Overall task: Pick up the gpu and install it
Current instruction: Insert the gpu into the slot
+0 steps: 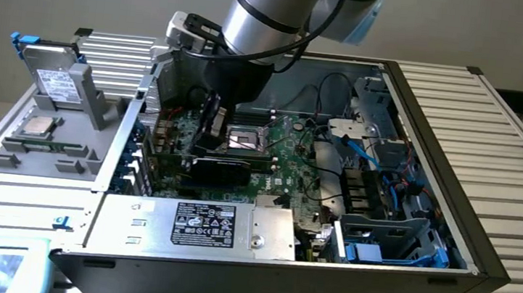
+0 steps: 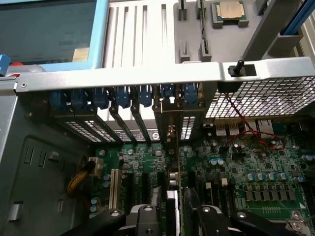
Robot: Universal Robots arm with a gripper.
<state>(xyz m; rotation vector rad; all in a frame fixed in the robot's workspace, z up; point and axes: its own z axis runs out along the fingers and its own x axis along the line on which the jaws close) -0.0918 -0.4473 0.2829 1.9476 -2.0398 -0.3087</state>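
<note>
Between the gripper's (image 2: 175,223) 2 fingers (image 2: 147,220), in the wrist view, the gpu (image 2: 173,179) is standing on edge, upright, running straight away from the camera toward the case's rear wall. The jaws are sitting parted, 1 finger on each side of the card with a dark gap showing on both sides, so they are straddling it without clearly pressing on it.

Seen from the exterior view, the gripper (image 1: 211,130) is reaching down into the open computer case (image 1: 258,277), and the card's black shroud is showing just below it at about 5 o'clock, sitting low against the green motherboard (image 1: 280,159). The card is lying in the expansion-slot area, at 7 o'clock from the processor socket (image 1: 242,139).

Just past the card, a row of blue retention clips (image 2: 123,96) is lining the rear slot openings. The power supply (image 1: 195,223) is sitting at 6 o'clock from the card.

Farther out, at 9 o'clock from the case, a grey tray (image 1: 6,163) is carrying a loose processor (image 1: 40,125) and a hard drive (image 1: 54,81) is standing upright behind it.
</note>
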